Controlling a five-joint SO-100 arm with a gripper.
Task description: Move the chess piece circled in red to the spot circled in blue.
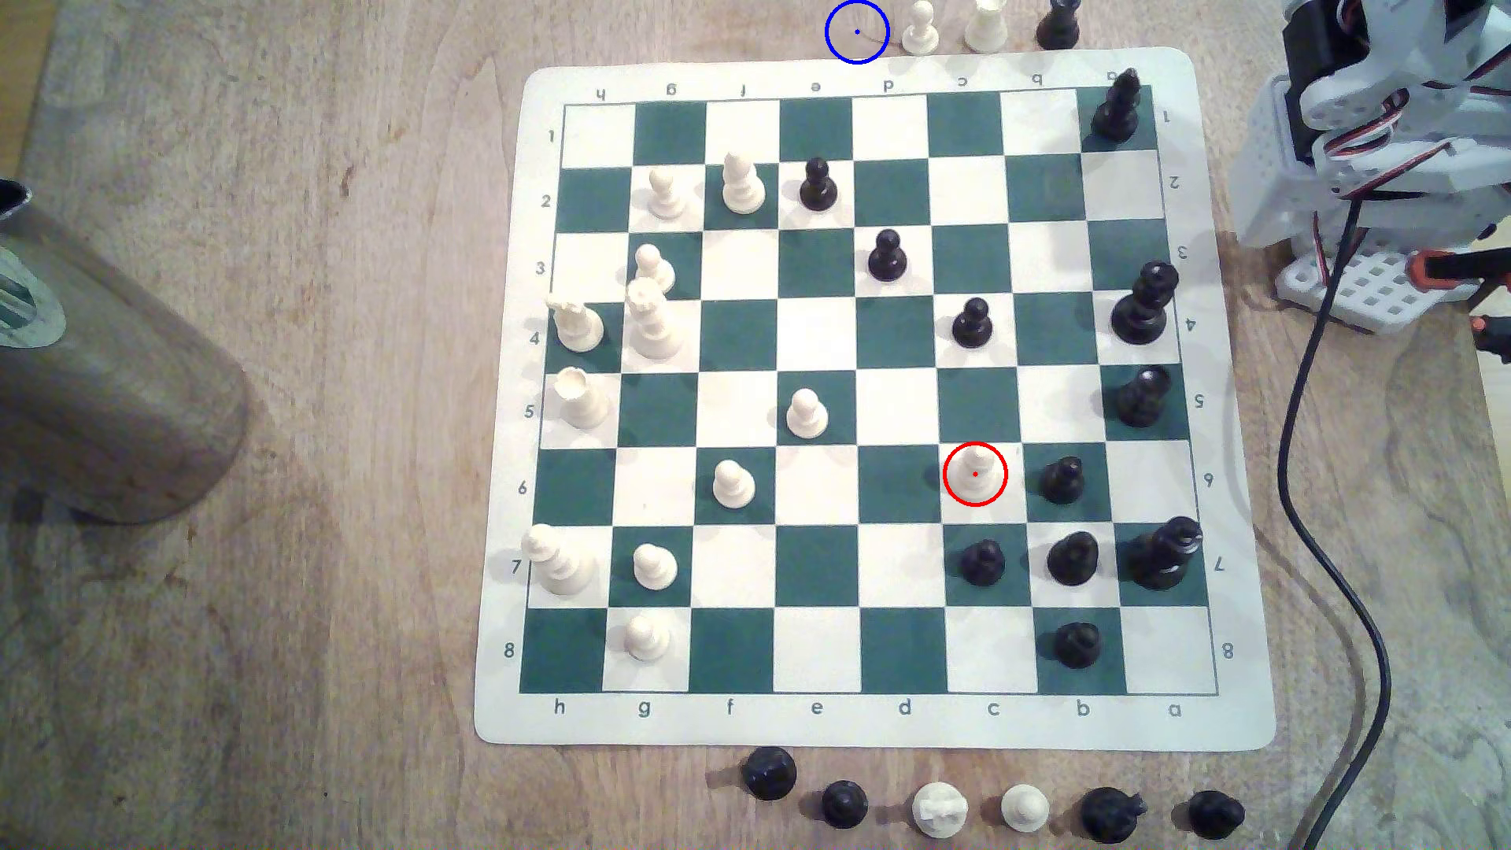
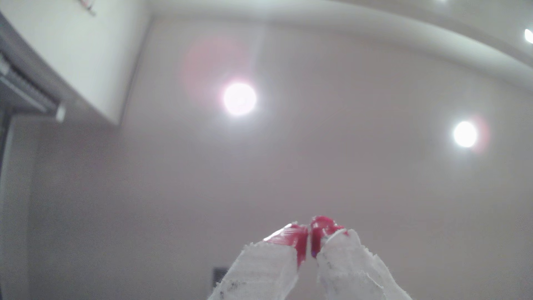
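A small cream-white plastic pawn [image 1: 975,472] with a ball head stands upright inside a red ring on a white square of the green-and-white roll-up chess mat [image 1: 875,719], toward five o'clock of the board's centre in the exterior view. A black pawn [image 1: 1062,479] stands on the next square at its three o'clock and another black pawn [image 1: 981,561] at its six o'clock. The blue-ringed patch of light brown wood-grain counter [image 1: 856,32] lies bare just past the mat's twelve o'clock edge, with a white pawn [image 1: 921,29] beside it at three o'clock. The white SO-100 arm [image 1: 1390,147] sits folded off the mat at two o'clock. In the wrist view the red-tipped, tape-wrapped jaws [image 2: 310,241] are nearly closed with nothing between them, pointing up at the ceiling lights [image 2: 239,99]. The task appears not yet begun. The next move likely calls for unfolding, spreading the jaws and dropping straight down onto the pawn's head, clear of its black neighbours.
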